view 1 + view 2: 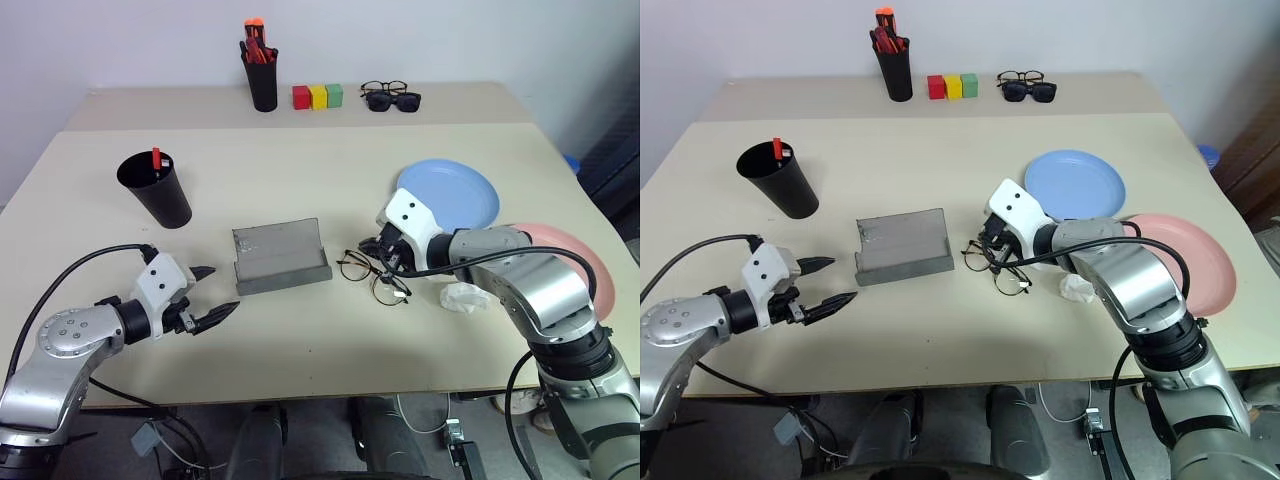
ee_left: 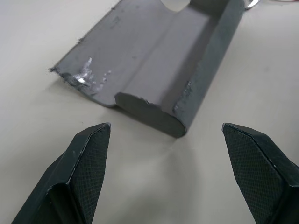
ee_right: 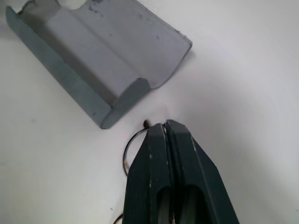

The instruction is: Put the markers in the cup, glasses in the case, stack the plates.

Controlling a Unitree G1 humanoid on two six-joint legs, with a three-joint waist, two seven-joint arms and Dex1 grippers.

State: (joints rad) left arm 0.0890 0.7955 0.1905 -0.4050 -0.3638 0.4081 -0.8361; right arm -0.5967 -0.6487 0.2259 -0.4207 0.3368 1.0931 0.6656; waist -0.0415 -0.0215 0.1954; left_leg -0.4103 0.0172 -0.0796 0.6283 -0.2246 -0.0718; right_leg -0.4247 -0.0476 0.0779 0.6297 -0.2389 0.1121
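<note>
The grey case (image 1: 280,258) lies open at the table's middle. Just to its right are the wire-frame glasses (image 1: 375,278), and my right gripper (image 1: 380,250) is shut above their frame; a lens rim (image 3: 128,151) curves out from under the closed fingers (image 3: 163,154). My left gripper (image 1: 222,290) stands open, empty, left of the case's near end (image 2: 154,116). The black cup (image 1: 157,190) at the left holds a red marker (image 1: 156,160). The blue plate (image 1: 450,192) and the pink plate (image 1: 580,260) lie side by side on the right.
A crumpled white tissue (image 1: 462,297) lies beside my right forearm. Along the back stand a black pen holder (image 1: 262,75) with markers, three coloured blocks (image 1: 317,96), dark sunglasses (image 1: 393,100) and black-framed spectacles (image 1: 385,88).
</note>
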